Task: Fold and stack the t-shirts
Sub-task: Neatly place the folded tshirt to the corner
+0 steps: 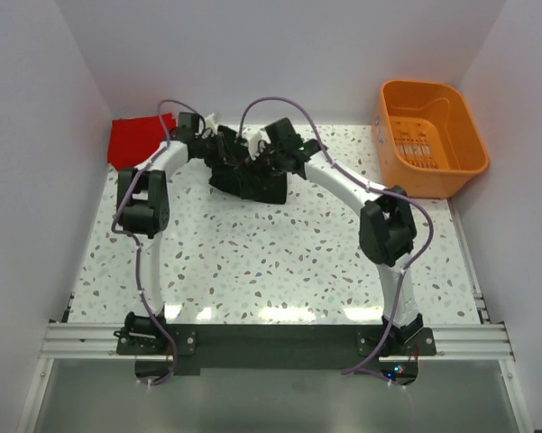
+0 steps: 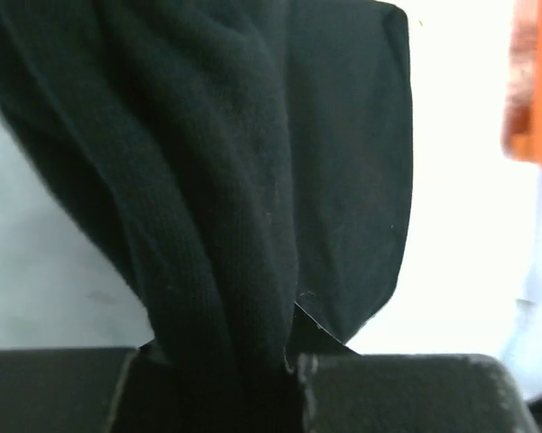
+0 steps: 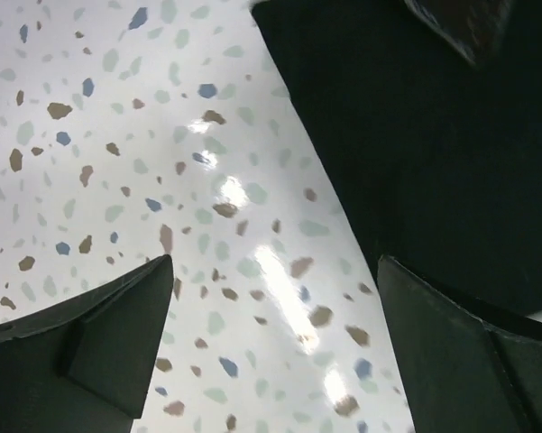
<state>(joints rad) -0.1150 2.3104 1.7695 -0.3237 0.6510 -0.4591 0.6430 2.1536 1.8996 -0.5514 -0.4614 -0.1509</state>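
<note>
The black t-shirt (image 1: 251, 179) hangs bunched at the far middle of the table, lifted between the two arms. My left gripper (image 1: 218, 144) is shut on its cloth; in the left wrist view the black cloth (image 2: 252, 180) runs down into the closed jaws. My right gripper (image 1: 269, 155) is open beside the shirt; its fingers (image 3: 117, 334) stand wide apart over bare table, with the black t-shirt (image 3: 433, 153) at the upper right. The red t-shirt (image 1: 137, 137) lies as a folded rectangle at the far left corner.
An orange plastic basket (image 1: 430, 135) stands at the far right against the wall. White walls close in the speckled table (image 1: 271, 262) on three sides. A metal rail (image 1: 271, 338) with the arm bases runs along the near edge.
</note>
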